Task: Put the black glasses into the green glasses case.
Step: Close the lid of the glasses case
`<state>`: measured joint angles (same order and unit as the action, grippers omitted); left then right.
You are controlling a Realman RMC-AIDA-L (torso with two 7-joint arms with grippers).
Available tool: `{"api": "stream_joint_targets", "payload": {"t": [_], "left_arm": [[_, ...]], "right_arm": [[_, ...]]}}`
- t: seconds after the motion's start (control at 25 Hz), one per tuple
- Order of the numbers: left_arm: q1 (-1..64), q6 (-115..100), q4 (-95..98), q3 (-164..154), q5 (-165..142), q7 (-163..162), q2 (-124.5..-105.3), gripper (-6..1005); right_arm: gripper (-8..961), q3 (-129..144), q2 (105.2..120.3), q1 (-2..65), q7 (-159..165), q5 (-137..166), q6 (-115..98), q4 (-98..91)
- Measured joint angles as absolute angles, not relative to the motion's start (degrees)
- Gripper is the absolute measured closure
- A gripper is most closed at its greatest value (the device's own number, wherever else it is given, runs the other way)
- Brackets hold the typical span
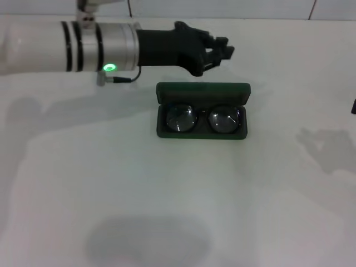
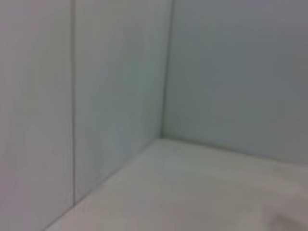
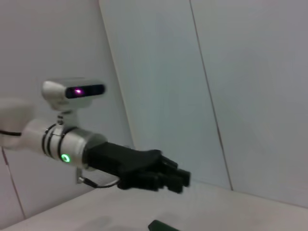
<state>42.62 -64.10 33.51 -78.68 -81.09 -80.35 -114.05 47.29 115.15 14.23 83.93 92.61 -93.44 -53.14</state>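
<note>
On the white worktop (image 1: pixel 167 211) by tiled walls, the closed, empty left hand (image 1: pixel 219 53) hovers just behind the open green glasses case (image 1: pixel 202 111) holding the black glasses (image 1: pixel 201 119).

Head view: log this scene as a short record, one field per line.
case: open on the table, lid raised toward the far side
glasses: lying inside the case, lenses up
left gripper: above the table just beyond the case, holding nothing
right gripper: out of view
table: white
task state: glasses in case, lid not closed
</note>
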Motion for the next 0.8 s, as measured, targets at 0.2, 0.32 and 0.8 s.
{"api": "stream_joint_targets", "payload": {"t": [0.2, 0.32, 0.8], "left_arm": [[45.1, -63.2, 30.9, -76.7, -85.8, -81.7, -114.0, 806], [45.6, -62.7, 30.0, -75.1, -88.4, -82.3, -114.21, 813], [47.4, -57.8, 25.6, -74.6, -93.8, -82.7, -115.95, 844]], "right_arm": [[778, 47.5, 115.3, 14.4, 82.7, 92.6, -93.9, -51.2], [776, 47.6, 115.31, 14.5, 82.2, 92.6, -94.1, -50.2], [770, 47.5, 115.25, 16.7, 80.6, 92.6, -93.8, -47.2]]}}
